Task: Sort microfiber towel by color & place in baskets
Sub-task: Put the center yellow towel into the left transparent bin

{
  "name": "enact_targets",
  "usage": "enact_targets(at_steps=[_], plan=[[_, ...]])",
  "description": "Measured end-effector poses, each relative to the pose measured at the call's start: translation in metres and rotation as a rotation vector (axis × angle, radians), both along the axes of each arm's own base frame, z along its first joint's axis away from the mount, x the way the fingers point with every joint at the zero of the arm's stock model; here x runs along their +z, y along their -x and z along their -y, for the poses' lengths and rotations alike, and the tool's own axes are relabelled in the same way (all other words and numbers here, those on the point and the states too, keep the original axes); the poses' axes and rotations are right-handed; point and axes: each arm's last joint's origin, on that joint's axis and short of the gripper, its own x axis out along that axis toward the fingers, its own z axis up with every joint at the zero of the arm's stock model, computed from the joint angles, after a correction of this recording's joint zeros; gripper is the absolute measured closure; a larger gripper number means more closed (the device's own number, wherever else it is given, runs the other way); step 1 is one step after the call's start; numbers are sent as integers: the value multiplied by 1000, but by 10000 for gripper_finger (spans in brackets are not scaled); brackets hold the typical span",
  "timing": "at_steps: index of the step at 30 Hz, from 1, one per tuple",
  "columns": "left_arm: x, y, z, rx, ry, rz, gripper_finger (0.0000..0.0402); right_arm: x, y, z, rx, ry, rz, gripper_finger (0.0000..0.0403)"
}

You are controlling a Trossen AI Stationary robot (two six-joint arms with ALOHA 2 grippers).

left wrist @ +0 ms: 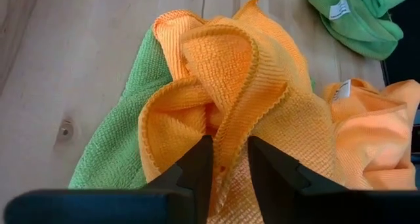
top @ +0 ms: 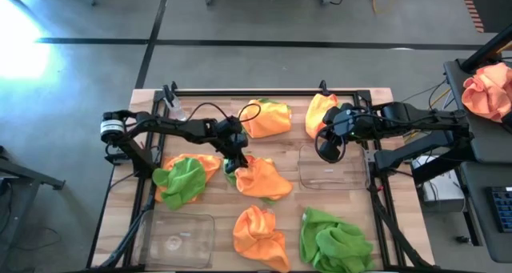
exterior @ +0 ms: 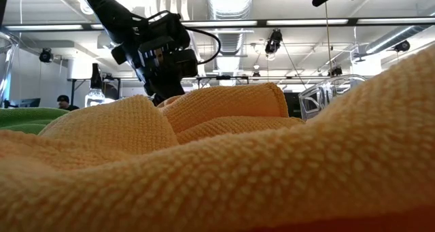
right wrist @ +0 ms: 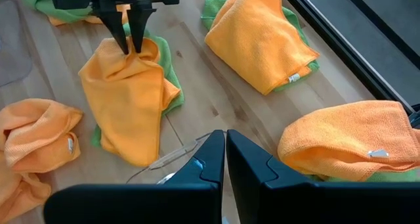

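An orange microfiber towel (top: 262, 179) lies bunched at the table's middle, partly on a green towel (left wrist: 118, 152). My left gripper (left wrist: 230, 171) is down at the orange towel's left end and closing on a raised fold; the right wrist view shows this too, with the left gripper (right wrist: 131, 43) on the towel (right wrist: 128, 99). My right gripper (top: 326, 149) hangs shut and empty above the far end of the right basket (top: 308, 173). The other basket (top: 178, 237) stands at the near left. My left gripper is closing on a raised fold of the orange towel (left wrist: 231, 142) between its two fingers, at the towel's left end. It is a fold of more than one layer with a hemmed edge. The fingers slant down from the table's left side. The towel's other parts lie slack on the table and on the green towel.
More towels lie around: orange over green at the far middle (top: 266, 118), orange at the far right (top: 320, 113), green with orange at the left (top: 186, 178), orange at the near middle (top: 258, 237), green at the near right (top: 332, 241). A peach cloth (top: 488, 93) lies off the table.
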Motion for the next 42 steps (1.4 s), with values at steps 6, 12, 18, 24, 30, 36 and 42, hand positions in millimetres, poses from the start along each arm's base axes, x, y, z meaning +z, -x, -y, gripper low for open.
enact_targets(at_steps=[6, 12, 18, 24, 30, 36, 42], plan=[[0, 0, 0, 12, 11, -4, 368, 0, 0, 0, 0, 0, 0, 390], [2, -2, 0, 32, 35, 8, 399, 0, 0, 0, 0, 0, 0, 390], [14, -10, -2, 20, 37, 51, 401, 0, 0, 0, 8, 6, -3, 390], [48, -26, -4, -30, 53, 117, 401, -1, 0, 0, 18, 14, -11, 390], [92, -36, 2, -122, 2, 97, 401, -10, -1, 0, 19, 16, -45, 390], [141, -38, 11, -176, -103, 72, 401, -22, -2, 0, 29, 25, -89, 390], [181, -34, 17, -177, -177, 64, 402, -37, -2, 0, 29, 27, -143, 390]])
